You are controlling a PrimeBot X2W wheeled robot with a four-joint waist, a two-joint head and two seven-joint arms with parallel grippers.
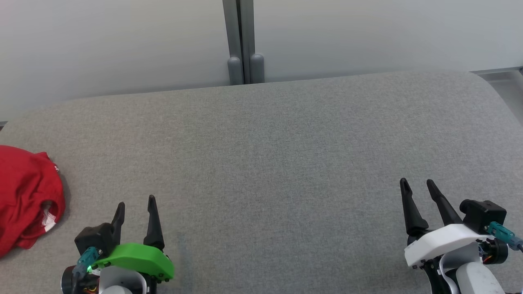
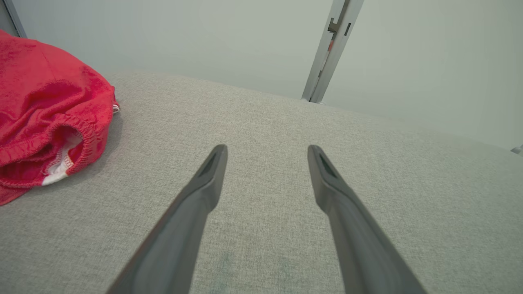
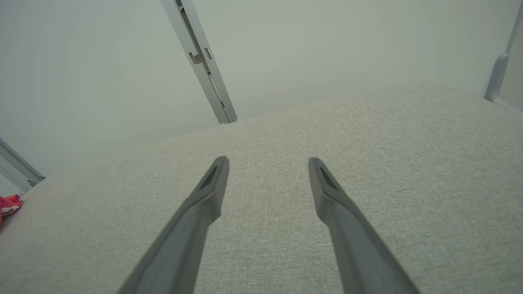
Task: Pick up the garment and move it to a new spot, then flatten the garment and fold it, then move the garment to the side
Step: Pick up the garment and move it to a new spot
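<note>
A red garment [image 1: 26, 196] lies crumpled at the left edge of the grey fabric surface [image 1: 278, 163], with a bit of white lining showing. It also appears at the upper left of the left wrist view as the red garment [image 2: 45, 110], and as a sliver of garment [image 3: 9, 204] at the right wrist view's left edge. My left gripper [image 1: 135, 204] stands open near the front left, a short way right of the garment and apart from it, with nothing between its fingers. At the front right my right gripper [image 1: 416, 183] is open and holds nothing.
A pale wall runs behind the surface, with a grey vertical post [image 1: 244, 41] at the back middle. The surface's rounded back edge curves down at the far right, where a metal rail [image 1: 500, 75] shows.
</note>
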